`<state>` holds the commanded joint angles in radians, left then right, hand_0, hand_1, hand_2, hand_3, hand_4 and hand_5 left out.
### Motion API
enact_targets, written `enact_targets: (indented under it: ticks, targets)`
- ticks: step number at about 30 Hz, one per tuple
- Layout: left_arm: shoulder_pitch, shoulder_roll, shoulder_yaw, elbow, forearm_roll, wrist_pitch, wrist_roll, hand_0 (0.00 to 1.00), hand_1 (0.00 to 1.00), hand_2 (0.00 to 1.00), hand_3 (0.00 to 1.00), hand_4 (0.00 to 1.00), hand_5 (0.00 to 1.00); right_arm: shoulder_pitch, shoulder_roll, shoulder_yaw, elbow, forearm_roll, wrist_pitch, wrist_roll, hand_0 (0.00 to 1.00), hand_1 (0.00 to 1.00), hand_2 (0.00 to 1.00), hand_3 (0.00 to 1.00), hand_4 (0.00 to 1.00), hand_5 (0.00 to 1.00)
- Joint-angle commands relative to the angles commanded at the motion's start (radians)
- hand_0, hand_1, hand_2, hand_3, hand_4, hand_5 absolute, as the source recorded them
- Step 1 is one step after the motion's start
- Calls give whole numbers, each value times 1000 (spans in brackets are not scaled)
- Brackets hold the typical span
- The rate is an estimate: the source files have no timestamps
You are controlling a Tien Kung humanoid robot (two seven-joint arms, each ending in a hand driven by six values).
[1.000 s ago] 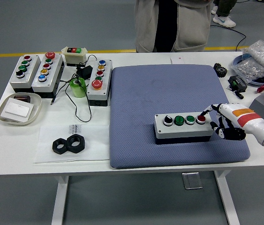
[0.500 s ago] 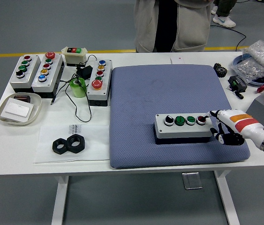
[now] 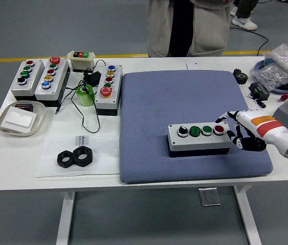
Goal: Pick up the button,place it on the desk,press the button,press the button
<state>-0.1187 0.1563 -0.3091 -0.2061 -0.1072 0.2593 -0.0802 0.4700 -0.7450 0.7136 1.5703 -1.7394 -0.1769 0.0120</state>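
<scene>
A grey button box (image 3: 200, 138) lies on the blue mat (image 3: 185, 97), right of the mat's middle. It carries a black knob, two green buttons and a red button (image 3: 219, 129) at its right end. My right hand (image 3: 234, 130) reaches in from the right, beside that end. Its index finger (image 3: 222, 120) points out just above the red button's far edge, while the other fingers (image 3: 247, 142) curl under the palm. It holds nothing. The left arm is out of sight.
Three more button boxes (image 3: 49, 76) and a small switch box (image 3: 81, 59) stand at the back left, with a green tape roll (image 3: 85, 95) and cables. A tray (image 3: 20, 118) and black nuts (image 3: 75, 157) lie front left. Parts clutter the right edge (image 3: 282, 66). A person (image 3: 187, 25) stands behind the table.
The right hand dropped its index finger onto the red button half a second ago, then lifted and drew back slightly. The box stays in about the same place.
</scene>
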Motion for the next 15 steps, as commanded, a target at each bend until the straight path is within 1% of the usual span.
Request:
enact_targets:
  ticks: [2, 6, 15]
  targets:
    - [0, 0, -1, 0, 1, 0, 1, 761, 827, 870, 830, 635, 998, 11, 5, -10, 14, -3, 2, -2, 200, 17, 153, 714, 438, 2]
    - [0, 0, 0, 0, 0, 0, 1, 760, 827, 870, 830, 636, 998, 26, 21, -33, 16, -10, 6, -7, 200, 17, 152, 714, 440, 2]
    - [-1, 0, 1, -1, -2, 0, 1, 758, 827, 870, 830, 636, 998, 44, 45, -73, -23, -19, 16, -15, 200, 17, 152, 713, 440, 2]
